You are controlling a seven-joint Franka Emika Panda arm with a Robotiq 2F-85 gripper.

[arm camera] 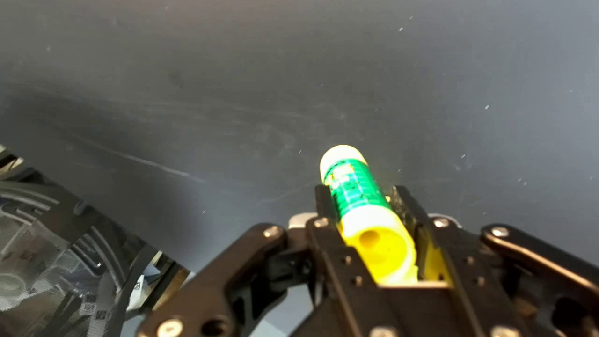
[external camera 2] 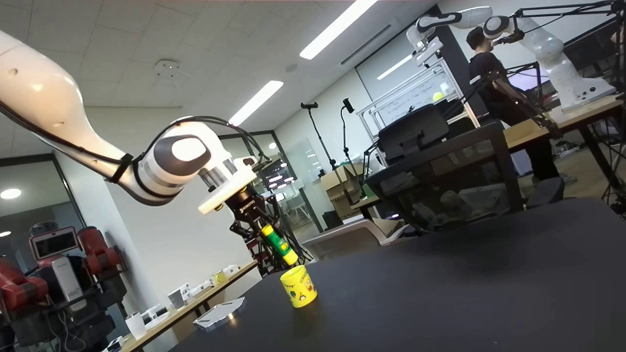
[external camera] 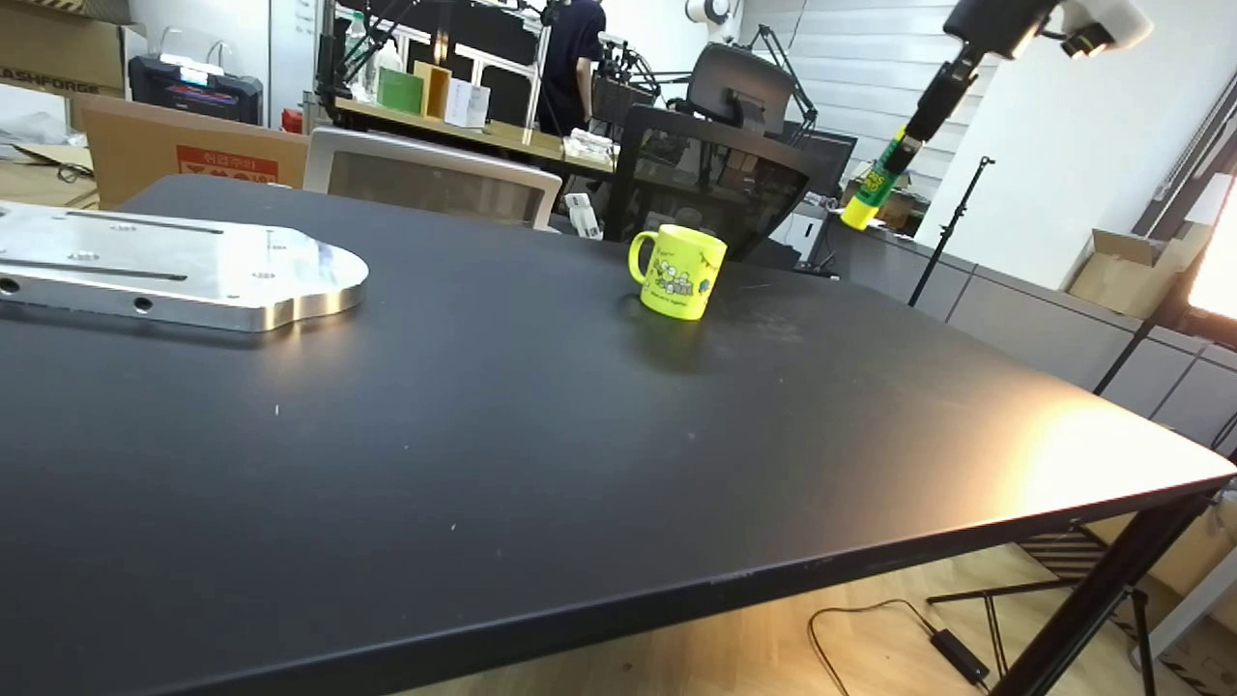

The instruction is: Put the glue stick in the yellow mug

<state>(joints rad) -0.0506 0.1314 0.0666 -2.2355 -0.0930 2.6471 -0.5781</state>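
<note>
The glue stick (external camera: 875, 184) is a green cylinder with yellow ends. My gripper (external camera: 908, 143) is shut on it and holds it tilted in the air, well above table height. In the wrist view the glue stick (arm camera: 353, 187) lies between the two fingers of the gripper (arm camera: 361, 191), one end pointing out past the tips. The yellow mug (external camera: 680, 273) stands upright on the dark table, with its handle and printed side showing. In an exterior view the glue stick (external camera 2: 279, 243) appears just above the mug (external camera 2: 299, 287). The mug cannot be made out clearly in the wrist view.
The dark table (external camera: 503, 425) carries a thick silver metal plate (external camera: 174, 266), which also shows in an exterior view (external camera 2: 220, 313). Office chairs (external camera: 710, 179) stand behind the table's far edge. A chair (arm camera: 61, 262) also shows beyond the edge in the wrist view.
</note>
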